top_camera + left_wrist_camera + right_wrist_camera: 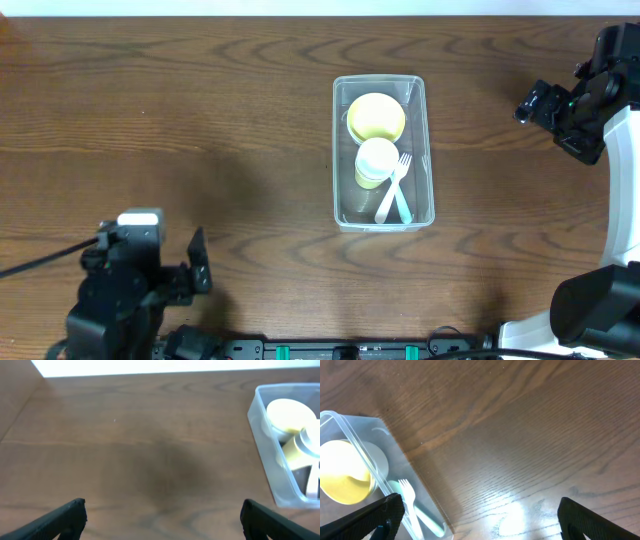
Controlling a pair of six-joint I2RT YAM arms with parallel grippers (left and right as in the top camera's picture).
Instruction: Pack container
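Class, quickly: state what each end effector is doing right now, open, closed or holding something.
Left end effector: open, holding nothing.
Right end effector: open, holding nothing.

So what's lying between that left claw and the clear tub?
Nothing, just bare wooden table between the left gripper and the container; overhead and left wrist views show it.

The table [200, 120] in front of me is dark brown wood, with a wavy grain running across it. Directly on it sits the clear plastic container [336, 150], right of the middle, flat on its base, its long sides running away from me. From my left wrist it shows at the far right. From my right wrist it shows at the lower left, with a bright glare on the wood near it.
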